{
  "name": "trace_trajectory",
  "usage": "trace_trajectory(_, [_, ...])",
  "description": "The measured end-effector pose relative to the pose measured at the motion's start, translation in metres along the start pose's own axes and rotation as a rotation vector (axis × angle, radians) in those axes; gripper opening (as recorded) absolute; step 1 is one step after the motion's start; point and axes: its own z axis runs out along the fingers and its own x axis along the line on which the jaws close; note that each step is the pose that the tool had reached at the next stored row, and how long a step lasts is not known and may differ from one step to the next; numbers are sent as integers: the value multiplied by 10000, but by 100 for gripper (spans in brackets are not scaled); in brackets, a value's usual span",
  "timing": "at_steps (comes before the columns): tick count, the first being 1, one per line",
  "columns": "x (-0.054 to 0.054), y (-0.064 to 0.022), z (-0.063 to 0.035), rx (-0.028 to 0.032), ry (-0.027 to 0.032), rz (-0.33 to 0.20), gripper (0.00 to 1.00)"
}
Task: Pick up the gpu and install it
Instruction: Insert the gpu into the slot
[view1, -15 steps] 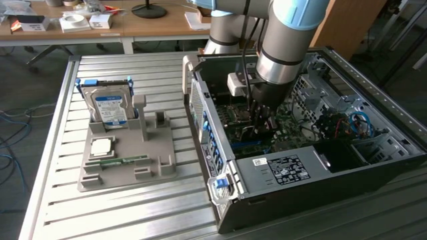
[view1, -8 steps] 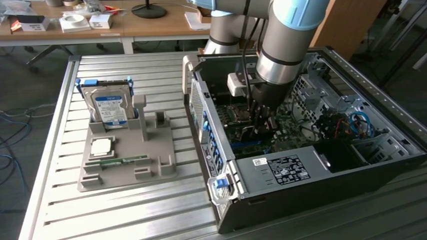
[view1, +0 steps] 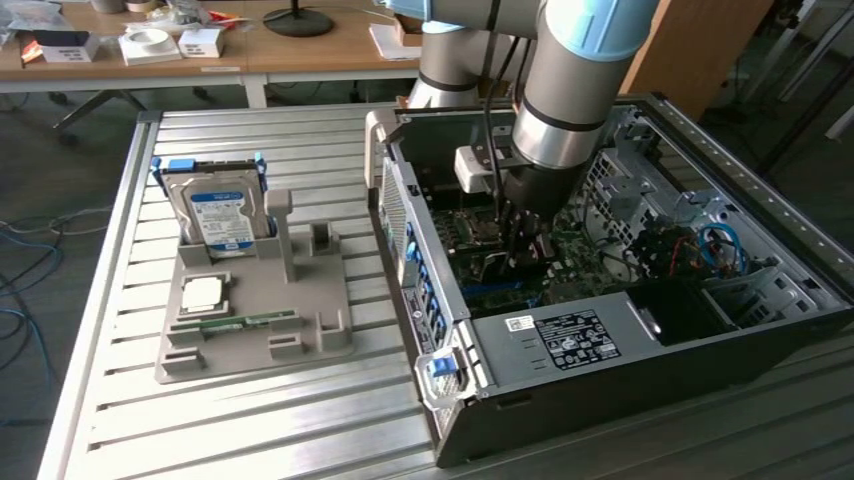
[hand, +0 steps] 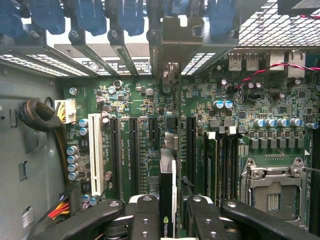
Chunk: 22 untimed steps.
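My gripper (hand: 168, 222) is shut on the gpu (hand: 167, 187), seen edge-on in the wrist view as a thin dark card between the two black fingers (hand: 145, 220). The card reaches toward its grey metal bracket (hand: 172, 42), which stands at the case's rear slot openings. It stands upright over the green motherboard (hand: 145, 105), among the long black expansion slots (hand: 134, 155). In the exterior view the gripper (view1: 521, 245) is down inside the open computer case (view1: 747, 210), just above the board. Whether the card's edge sits in a slot is hidden.
Blue slot latches (hand: 85, 17) line the rear of the case. A power cable bundle (hand: 37, 117) lies beside the board, and the CPU socket (hand: 272, 185) is on the other side. Outside, a grey holder (view1: 254, 335) carries a hard drive (view1: 220, 215), a processor (view1: 203, 293) and a memory stick (view1: 240, 322).
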Motion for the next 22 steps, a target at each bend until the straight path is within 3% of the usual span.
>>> trace_trajectory(22, [0,1,2,-2,-7,-114,26])
